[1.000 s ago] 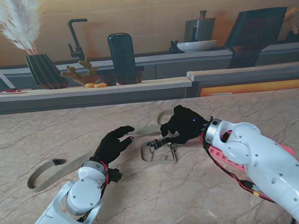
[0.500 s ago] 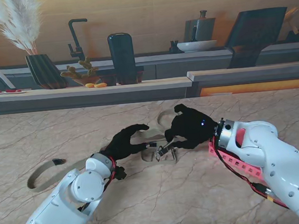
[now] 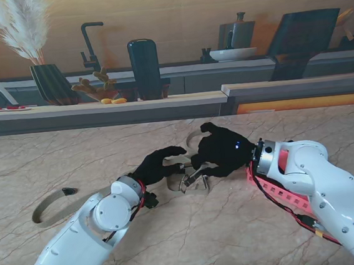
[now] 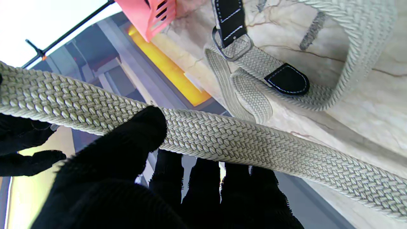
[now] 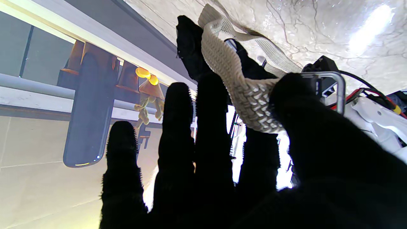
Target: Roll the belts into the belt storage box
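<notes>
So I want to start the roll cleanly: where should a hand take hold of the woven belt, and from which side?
Probably at the buckle end of the woven belt, pinching the flat webbing just behind the metal ring, from above. The strap is partly lifted off the table, and the stiff buckle gives a firm core to roll around.

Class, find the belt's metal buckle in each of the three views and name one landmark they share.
Stand view: the buckle lies at table centre, between the left hand and the right hand.
Left wrist view: a metal ring sits on a black tab, resting on the table.
Right wrist view: a metal frame shows beside the thumb.
Shared landmark: the woven belt.
</notes>
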You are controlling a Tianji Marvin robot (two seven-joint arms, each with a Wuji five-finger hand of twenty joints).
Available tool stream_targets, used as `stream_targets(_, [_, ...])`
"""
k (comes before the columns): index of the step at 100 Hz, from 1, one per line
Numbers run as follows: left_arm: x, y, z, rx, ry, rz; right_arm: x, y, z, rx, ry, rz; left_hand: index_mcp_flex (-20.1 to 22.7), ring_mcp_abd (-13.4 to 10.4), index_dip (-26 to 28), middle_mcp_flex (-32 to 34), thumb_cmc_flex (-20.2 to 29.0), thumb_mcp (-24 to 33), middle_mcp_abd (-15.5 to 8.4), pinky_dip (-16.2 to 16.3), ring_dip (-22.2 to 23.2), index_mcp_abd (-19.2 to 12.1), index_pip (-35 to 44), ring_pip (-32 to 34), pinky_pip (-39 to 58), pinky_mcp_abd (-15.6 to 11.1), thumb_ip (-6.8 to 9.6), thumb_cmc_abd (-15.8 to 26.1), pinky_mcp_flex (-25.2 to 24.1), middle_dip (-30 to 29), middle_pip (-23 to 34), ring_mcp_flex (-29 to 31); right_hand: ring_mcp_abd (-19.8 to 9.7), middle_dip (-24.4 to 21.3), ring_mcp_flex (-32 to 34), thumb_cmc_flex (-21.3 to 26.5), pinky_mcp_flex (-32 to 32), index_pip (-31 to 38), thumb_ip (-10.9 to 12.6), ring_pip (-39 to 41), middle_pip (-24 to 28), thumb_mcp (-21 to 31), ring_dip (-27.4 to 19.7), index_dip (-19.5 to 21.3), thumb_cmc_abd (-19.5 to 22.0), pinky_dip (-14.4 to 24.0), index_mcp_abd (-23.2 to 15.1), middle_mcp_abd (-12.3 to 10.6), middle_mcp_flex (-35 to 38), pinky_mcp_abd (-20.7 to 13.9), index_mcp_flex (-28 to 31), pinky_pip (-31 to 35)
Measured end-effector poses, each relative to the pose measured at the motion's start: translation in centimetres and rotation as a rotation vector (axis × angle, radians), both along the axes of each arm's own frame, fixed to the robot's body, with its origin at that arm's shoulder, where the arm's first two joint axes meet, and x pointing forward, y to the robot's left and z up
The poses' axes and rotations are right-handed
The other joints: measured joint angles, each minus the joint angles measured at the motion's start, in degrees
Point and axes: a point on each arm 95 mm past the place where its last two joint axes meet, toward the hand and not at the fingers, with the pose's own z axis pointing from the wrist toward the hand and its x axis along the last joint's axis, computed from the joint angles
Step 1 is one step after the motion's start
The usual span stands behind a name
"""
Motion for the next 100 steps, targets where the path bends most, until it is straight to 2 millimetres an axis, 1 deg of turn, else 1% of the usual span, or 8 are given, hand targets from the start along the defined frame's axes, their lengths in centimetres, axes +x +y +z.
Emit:
stream_targets(8, [0.0,-0.3,-0.2,-0.024,-0.004,0.025,0.0,0.0,0.1,-0.007,0.003,-0.004,3.9,0.0,1.5,5.5,4.1,-1.5,-0.1,1.6,0.8,-0.7,2.7,1.2,3.5,0.0,-2.86,0.0,0.3,1.0,1.4,2.7,0.0,0.0,0.0,0.0,0.0,0.0,0.0,0.0,0.0,0.0,0.0,0.0,0.0,0.0,0.0,0.0,0.0,0.0,0.0,0.2])
stream_targets(13, [0.0,-0.6,-0.4,-0.031,-0.009,0.033,0.1,-0.1,0.1,-0.01,0.004,-0.007,5.8,0.0,2.3,9.0,6.5,-3.3,-0.2,2.6,1.2,-1.3,4.3,2.1,5.4,0.0,-3.44,0.0,0.5,1.5,2.3,4.4,0.0,0.0,0.0,0.0,0.0,0.0,0.0,0.0,0.0,0.0,0.0,0.0,0.0,0.0,0.0,0.0,0.0,0.0,0.0,0.3])
stream_targets(31, [-0.2,-1.3,-0.5,-0.118,0.023,0.043,0.1,-0.4,0.7,-0.019,-0.008,-0.009,9.7,0.6,3.0,15.6,8.8,-3.5,-0.6,5.0,2.3,-1.5,8.6,4.1,10.4,0.4,-3.44,0.0,0.8,3.8,4.4,8.0,0.0,0.3,0.0,0.0,0.1,0.0,0.0,0.0,0.0,0.0,0.6,0.0,0.0,0.0,0.0,0.0,0.0,0.0,0.0,0.3])
stream_targets(37, [-0.3,-1.5,-0.5,-0.144,0.039,0.034,0.1,-0.4,0.8,-0.023,-0.014,-0.009,9.9,2.1,3.0,18.1,9.6,-4.8,-0.5,6.3,3.0,-1.5,10.7,6.0,13.9,2.1,-3.44,0.4,2.6,6.9,4.8,10.7,0.0,0.6,0.0,0.0,0.3,0.0,0.0,0.0,0.0,0.0,0.6,0.0,0.0,0.0,0.0,0.0,0.0,0.0,0.0,0.3])
stream_targets(55, [-1.3,-1.6,-0.4,-0.184,0.058,0.011,0.1,-0.8,1.1,-0.04,-0.022,-0.019,10.8,8.2,3.7,24.2,11.7,-6.8,1.1,12.7,8.3,-1.5,13.7,17.1,29.3,12.1,-3.44,0.1,10.7,15.2,10.7,20.0,0.0,0.7,0.0,0.0,0.4,0.0,0.0,0.0,0.0,0.0,0.6,0.2,0.0,0.0,0.0,0.0,0.0,-0.1,0.0,0.3])
stream_targets(74, [-2.7,-1.5,-0.3,-0.28,0.12,0.003,0.5,-1.0,0.7,-0.107,0.014,-0.073,10.4,10.2,4.4,24.3,12.2,-7.2,1.6,16.2,14.4,-1.3,14.3,24.5,37.3,15.5,-3.44,0.0,14.4,22.8,16.9,24.2,0.0,0.9,0.0,0.0,0.4,0.0,0.0,0.0,-0.2,0.0,0.8,0.2,0.0,0.0,0.0,0.1,0.0,-0.1,0.0,0.3])
stream_targets(87, [-3.3,-1.4,-0.6,-0.271,0.125,-0.023,1.0,-0.7,0.4,-0.099,0.022,-0.139,10.3,10.3,4.5,24.3,12.1,-4.8,1.6,16.5,15.1,-1.2,14.4,24.3,37.4,15.6,-4.09,-0.1,14.4,23.9,16.9,24.2,0.2,1.4,0.0,0.0,0.4,0.0,0.0,0.1,-0.4,0.0,1.3,0.2,0.0,0.0,0.0,0.3,0.0,-0.1,0.5,0.3])
stream_targets(100, [-3.6,-1.3,-0.8,-0.296,0.151,-0.038,1.5,-0.5,-0.1,-0.077,0.038,-0.162,10.3,10.4,5.1,24.5,8.1,4.9,1.6,16.5,15.1,-1.0,14.4,22.5,37.0,15.8,-4.35,-2.1,13.6,24.9,11.0,24.2,0.5,1.4,0.0,0.0,0.4,0.0,0.0,0.1,-0.4,0.0,1.7,0.2,0.0,0.0,0.2,0.6,0.6,-0.1,0.6,0.3])
